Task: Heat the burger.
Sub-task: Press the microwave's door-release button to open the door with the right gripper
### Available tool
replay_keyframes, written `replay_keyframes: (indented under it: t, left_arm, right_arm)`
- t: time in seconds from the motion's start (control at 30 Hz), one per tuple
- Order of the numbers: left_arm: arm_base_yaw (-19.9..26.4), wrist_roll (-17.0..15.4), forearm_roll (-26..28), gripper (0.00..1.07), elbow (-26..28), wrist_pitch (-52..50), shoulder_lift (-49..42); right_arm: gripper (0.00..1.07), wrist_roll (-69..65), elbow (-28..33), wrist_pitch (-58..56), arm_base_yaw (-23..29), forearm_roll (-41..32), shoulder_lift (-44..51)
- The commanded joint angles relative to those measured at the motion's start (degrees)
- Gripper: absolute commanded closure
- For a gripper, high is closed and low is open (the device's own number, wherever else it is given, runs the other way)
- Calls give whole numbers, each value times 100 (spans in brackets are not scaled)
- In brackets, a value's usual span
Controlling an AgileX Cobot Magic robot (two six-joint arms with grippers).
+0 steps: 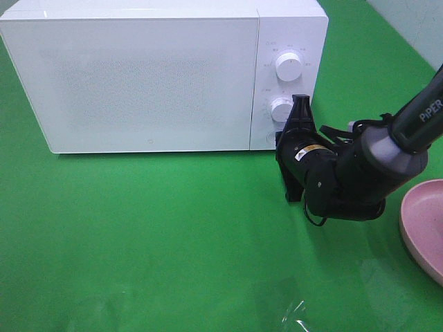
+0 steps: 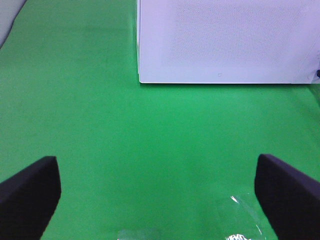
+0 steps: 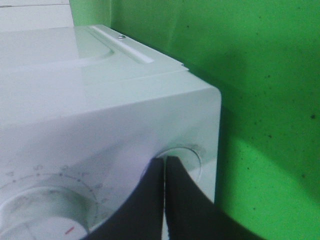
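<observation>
R fingers closed, tips at round btn on white microwave front; L fingers spread wide, empty.

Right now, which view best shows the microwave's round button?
The right wrist view: the round button sits close up, with the shut right claw at its edge. The exterior high view shows only a sliver of it behind that claw. The left wrist view shows just the microwave door.

White microwave, green cloth, pink plate
</observation>
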State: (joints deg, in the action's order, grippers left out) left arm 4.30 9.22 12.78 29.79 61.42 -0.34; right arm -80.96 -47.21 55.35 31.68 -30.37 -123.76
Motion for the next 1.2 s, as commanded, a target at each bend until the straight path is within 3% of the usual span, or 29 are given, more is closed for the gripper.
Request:
replay_keyframes:
  t: [0.03,1.2]
  left_arm:
    - [-17,-11,17,9,-11,11,-86]
    - [-17,-11,17,9,-11,11,-86]
  right_arm:
    - [107,-109,-69,126,-52,97,29]
    - [107,-218,-487,1152,-34,69,-372]
